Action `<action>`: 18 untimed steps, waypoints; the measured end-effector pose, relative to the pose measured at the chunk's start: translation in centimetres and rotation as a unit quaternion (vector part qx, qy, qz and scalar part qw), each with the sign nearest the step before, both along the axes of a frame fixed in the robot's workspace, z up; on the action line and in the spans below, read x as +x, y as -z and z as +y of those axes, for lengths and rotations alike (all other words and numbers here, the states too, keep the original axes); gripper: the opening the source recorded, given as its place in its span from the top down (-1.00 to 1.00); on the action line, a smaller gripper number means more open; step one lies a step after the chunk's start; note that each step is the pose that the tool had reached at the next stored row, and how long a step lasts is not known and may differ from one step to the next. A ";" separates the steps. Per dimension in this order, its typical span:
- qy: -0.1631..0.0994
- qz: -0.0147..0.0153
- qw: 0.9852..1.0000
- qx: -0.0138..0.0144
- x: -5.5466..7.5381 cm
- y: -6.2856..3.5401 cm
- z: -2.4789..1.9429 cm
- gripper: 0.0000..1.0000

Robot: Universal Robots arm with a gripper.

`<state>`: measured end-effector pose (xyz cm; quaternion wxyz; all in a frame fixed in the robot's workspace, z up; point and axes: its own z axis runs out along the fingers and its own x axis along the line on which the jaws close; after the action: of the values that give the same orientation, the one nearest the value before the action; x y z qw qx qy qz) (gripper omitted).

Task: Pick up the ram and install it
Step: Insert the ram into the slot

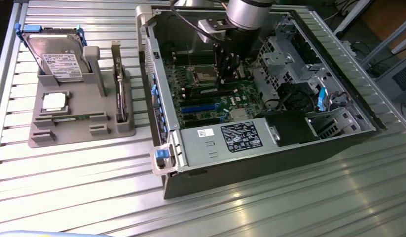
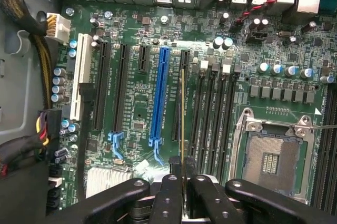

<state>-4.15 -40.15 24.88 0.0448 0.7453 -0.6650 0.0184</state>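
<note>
One thin green ram stick [image 2: 182, 113] is pinched edge-on in the black tool [image 2: 182, 182], hanging above the green motherboard [image 2: 137, 103], with the black memory slots [image 2: 210, 113] at its 3 o'clock. If it tilts, it may miss and bump them.

This looks like a robotics lab or an electronics assembly test cell. The desk [image 1: 255, 207] is built of ribbed aluminium profiles, as on an industrial bench. An open desktop computer case [image 1: 255, 98] lies on it with its motherboard [image 2: 174, 103] exposed, and a grey moulded fixture [image 1: 78, 118] beside it holds a hard drive [image 1: 55, 57] and a processor chip [image 1: 55, 101] in fitted slots. A robot arm [image 1: 249, 15] reaches into the case.
</note>
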 end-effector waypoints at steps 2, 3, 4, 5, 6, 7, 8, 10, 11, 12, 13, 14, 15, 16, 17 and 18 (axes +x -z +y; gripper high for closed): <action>0.001 0.000 1.000 0.000 0.0 0.10 0.09 0.76; 0.002 0.000 1.000 0.000 0.0 0.11 0.09 0.76; 0.001 0.000 1.000 0.000 -0.1 0.12 0.09 0.76; 0.001 0.000 1.000 0.004 -0.1 0.14 0.09 0.76; 0.001 0.000 1.000 0.009 -0.2 0.14 0.09 0.76; 0.001 0.000 1.000 0.015 -0.2 0.15 0.09 0.76; 0.001 0.000 1.000 0.026 -0.2 0.14 0.08 0.76; 0.001 0.000 0.999 0.040 -0.2 0.14 -0.21 0.76; 0.001 0.000 0.999 0.040 -0.2 0.14 -0.32 0.76; 0.004 0.000 0.999 0.040 -0.2 0.15 -0.41 0.76; 0.012 0.000 0.999 0.040 -0.2 0.18 -0.44 0.76; 0.017 -0.001 0.999 0.040 -0.2 0.18 -0.44 0.76; 0.021 -0.001 0.999 0.039 -0.2 0.19 -0.45 0.76; 0.027 -0.001 0.999 0.039 -0.2 0.20 -0.45 0.76; 0.031 -0.001 0.999 0.039 -0.2 0.21 -0.45 0.76; 0.032 -0.001 0.999 0.039 -0.2 0.21 -0.48 0.76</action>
<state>-4.34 -40.64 24.67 0.0153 0.7247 -0.6889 -0.0083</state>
